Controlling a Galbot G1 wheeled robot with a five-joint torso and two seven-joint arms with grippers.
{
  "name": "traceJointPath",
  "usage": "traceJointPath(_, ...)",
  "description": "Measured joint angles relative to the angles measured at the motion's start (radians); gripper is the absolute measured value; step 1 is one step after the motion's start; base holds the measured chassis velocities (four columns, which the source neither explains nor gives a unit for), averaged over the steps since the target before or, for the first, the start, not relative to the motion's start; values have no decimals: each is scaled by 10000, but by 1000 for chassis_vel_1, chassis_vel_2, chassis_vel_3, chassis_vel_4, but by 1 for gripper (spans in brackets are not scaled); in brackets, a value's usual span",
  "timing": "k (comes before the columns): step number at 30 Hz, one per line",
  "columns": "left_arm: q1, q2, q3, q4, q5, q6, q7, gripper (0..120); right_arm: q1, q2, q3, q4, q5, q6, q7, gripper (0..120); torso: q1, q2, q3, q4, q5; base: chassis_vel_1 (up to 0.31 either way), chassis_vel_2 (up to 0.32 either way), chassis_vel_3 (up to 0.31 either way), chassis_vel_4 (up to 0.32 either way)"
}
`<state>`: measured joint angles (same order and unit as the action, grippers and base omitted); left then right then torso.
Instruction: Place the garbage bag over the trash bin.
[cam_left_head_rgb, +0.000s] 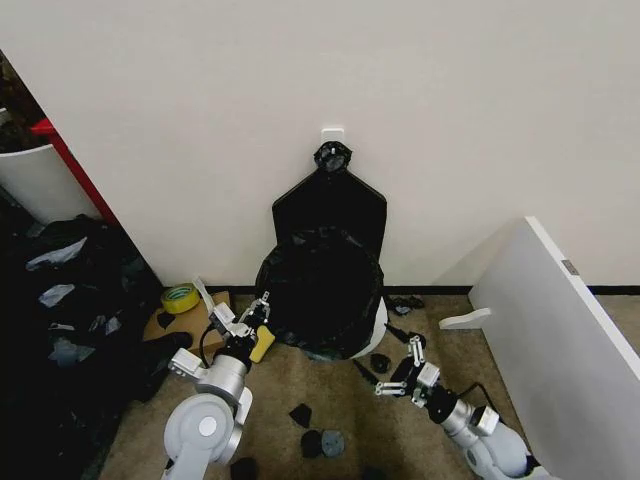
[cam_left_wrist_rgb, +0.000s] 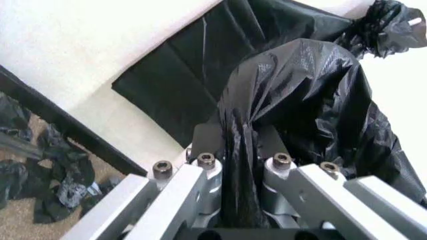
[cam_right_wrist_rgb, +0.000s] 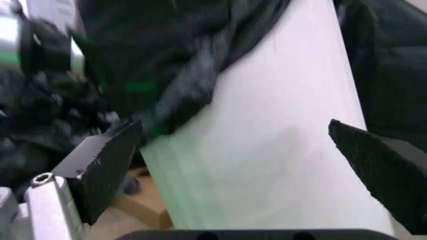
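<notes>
Head view takes in the white wall (cam_left_head_rgb: 200, 120) first, with the flat bundle of black bags (cam_left_head_rgb: 330, 205) hanging from a hook just above the work. Below it, on the tan floor (cam_left_head_rgb: 400, 430), the trash bin (cam_left_head_rgb: 378, 325) stands against the wall, nearly swallowed by the garbage bag (cam_left_head_rgb: 320, 290), which is draped over its top and down its front; only a strip of white side shows on the robot's right. To the right a white board (cam_left_head_rgb: 555, 320) leans nearby, narrowing the room there, while the left side is crowded by a heap of black plastic (cam_left_head_rgb: 70, 300) and a cardboard piece carrying a roll of yellow tape (cam_left_head_rgb: 180, 297).

The left gripper (cam_left_head_rgb: 258, 312) sits at the bag's lower left edge, its fingers (cam_left_wrist_rgb: 207, 137) clamped on a gathered fold of the bag, probably to pull the film down that side. The right gripper (cam_left_head_rgb: 405, 375) hovers low on the bin's right, apart from it, fingers (cam_right_wrist_rgb: 107, 162) spread wide, the bare white and pale green side of the bin between them in the right wrist view, likely lined up for the hem there. Small black scraps (cam_left_head_rgb: 322, 442) litter the floor between the arms.
</notes>
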<state>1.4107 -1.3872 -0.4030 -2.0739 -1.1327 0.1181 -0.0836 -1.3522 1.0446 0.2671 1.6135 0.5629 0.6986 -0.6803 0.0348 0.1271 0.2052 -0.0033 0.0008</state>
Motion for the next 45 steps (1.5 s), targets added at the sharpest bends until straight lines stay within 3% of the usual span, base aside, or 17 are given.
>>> traceJointPath(6,40,80,-8,-64,4,1,18,5,-224,51,-82,529,504,-94,-538,100,0,0,0,0,-1,0,0,0,0)
traceJointPath(13,151,105,-1,-256,16,-3,39,5,-174,217,-74,536,-1832,-686,3025,100,0,0,0,0,-1,0,0,0,0)
traceJointPath(17,176,114,-1,-328,22,-4,46,5,-90,233,0,323,-2274,-765,3544,100,0,0,0,1,-1,0,0,0,0)
traceJointPath(22,171,106,21,-371,49,-2,55,5,31,198,144,4,-2338,-554,3296,100,0,0,0,0,0,0,0,0,0)
traceJointPath(24,168,99,35,-375,69,5,70,5,104,116,242,-286,-1983,-244,2613,100,0,0,0,0,-1,0,0,0,0)
traceJointPath(27,139,132,46,-367,162,7,109,5,236,1,426,-768,-770,482,378,100,0,0,0,0,1,0,0,0,0)
traceJointPath(28,139,132,46,-367,162,7,109,5,236,1,426,-768,-770,482,378,100,0,0,0,0,1,0,0,0,0)
traceJointPath(32,30,453,177,-45,538,-125,442,5,140,-148,694,-589,1210,490,-2366,100,0,0,0,-1,2,0,0,0,0)
traceJointPath(35,-123,912,371,625,1130,-630,1385,5,160,-300,1398,-301,2874,-500,-4242,100,0,0,0,-1,-1,0,0,0,0)
traceJointPath(36,-123,912,371,625,1130,-630,1385,5,160,-300,1398,-301,2874,-500,-4242,100,0,0,0,-1,-1,0,0,0,0)
traceJointPath(38,-226,1160,386,1152,1428,-1053,2476,5,278,-396,1785,-246,3754,-1051,-4687,100,0,0,0,-2,-1,0,0,0,0)
traceJointPath(39,-354,1359,363,1714,1689,-1402,3983,5,403,-496,2070,-202,4426,-1462,-4804,100,0,1,0,3,1,0,0,0,0)
traceJointPath(42,-651,1609,300,2799,2033,-2021,6453,5,599,-663,2407,-88,5209,-1879,-4577,100,0,0,0,-1,-3,0,0,0,0)
traceJointPath(43,-850,1697,245,3407,2161,-2356,7766,5,685,-721,2532,-12,5333,-1946,-4241,100,0,0,0,-1,-2,0,0,0,0)
traceJointPath(44,-850,1697,245,3407,2161,-2356,7766,5,685,-721,2532,-12,5333,-1946,-4241,100,0,0,0,-1,-2,0,0,0,0)
traceJointPath(45,-1029,1736,191,3886,2228,-2625,8789,5,720,-745,2565,56,5298,-1922,-3917,100,0,0,1,0,-2,0,0,0,0)
